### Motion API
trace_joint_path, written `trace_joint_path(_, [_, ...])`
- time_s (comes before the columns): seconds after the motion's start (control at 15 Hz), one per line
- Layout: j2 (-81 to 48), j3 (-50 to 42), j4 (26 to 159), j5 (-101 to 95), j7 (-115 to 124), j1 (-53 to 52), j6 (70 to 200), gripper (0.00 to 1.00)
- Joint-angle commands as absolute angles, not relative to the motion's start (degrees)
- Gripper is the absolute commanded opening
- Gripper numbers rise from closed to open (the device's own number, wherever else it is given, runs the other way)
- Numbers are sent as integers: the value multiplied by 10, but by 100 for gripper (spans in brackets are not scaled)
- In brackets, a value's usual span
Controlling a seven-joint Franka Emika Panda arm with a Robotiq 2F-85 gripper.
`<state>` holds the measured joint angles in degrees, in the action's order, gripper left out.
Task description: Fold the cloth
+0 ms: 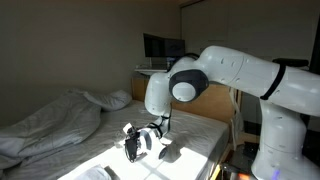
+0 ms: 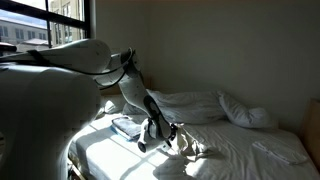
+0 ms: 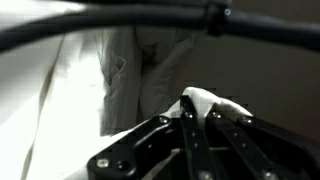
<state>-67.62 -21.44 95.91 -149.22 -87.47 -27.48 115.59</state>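
The white cloth [image 3: 205,99] is pinched at a corner between my fingertips in the wrist view, and more of it hangs pale behind and to the left [image 3: 122,70]. My gripper [image 3: 197,112] is shut on it. In both exterior views the gripper [image 1: 137,142] [image 2: 160,134] is low over the sunlit bed sheet, and the cloth [image 1: 160,141] bunches beside it. In an exterior view the cloth's extent [image 2: 186,147] is hard to tell from the sheet.
A crumpled white duvet [image 1: 50,120] [image 2: 190,104] and pillow [image 1: 118,99] [image 2: 250,113] lie on the bed. A flat folded item [image 2: 127,126] rests near the bed edge. A wooden headboard [image 1: 215,102] and a dark screen [image 1: 163,47] stand behind. A window [image 2: 50,20] is at one side.
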Motion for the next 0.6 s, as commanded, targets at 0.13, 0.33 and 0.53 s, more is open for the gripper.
trace_joint_path(0.13, [-673, -216, 959, -1492, -858, -272, 1164, 51])
trace_joint_path(0.33, [-656, -203, 973, -1492, -829, -271, 1196, 70])
trace_joint_path(0.53, [-650, -195, 979, -1492, -779, -278, 1265, 89])
